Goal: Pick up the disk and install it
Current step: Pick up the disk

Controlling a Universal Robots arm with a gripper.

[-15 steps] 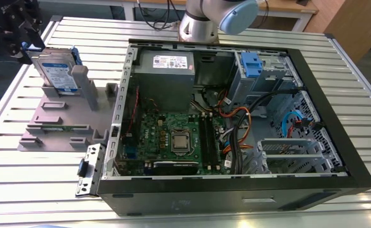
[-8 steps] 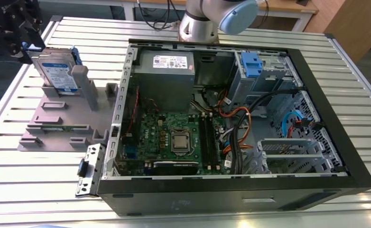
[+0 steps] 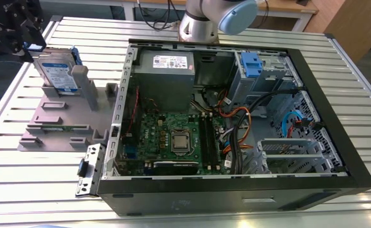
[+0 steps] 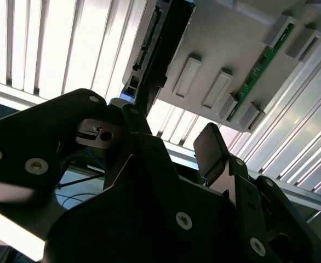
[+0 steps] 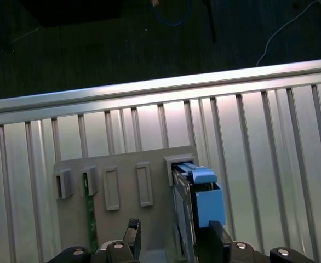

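Black claw [image 5: 174, 234] fingers [image 5: 215, 236] stand open astride the disk [image 5: 204, 200], upright in its grey holder [image 3: 52, 121] on the bench [image 3: 21, 161], upper left of the exterior view; a sound grip likely needs both pads square on its flat faces

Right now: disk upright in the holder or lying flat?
Upright. The disk stands on edge in a slot of the grey holder, its label face vertical in the exterior view.

The disk [image 3: 56, 71] wears a smooth blue plastic bracket [image 5: 207, 200]; the holder [image 3: 59, 118] is matt grey plastic, the table [image 3: 40, 190] ribbed shiny metal.
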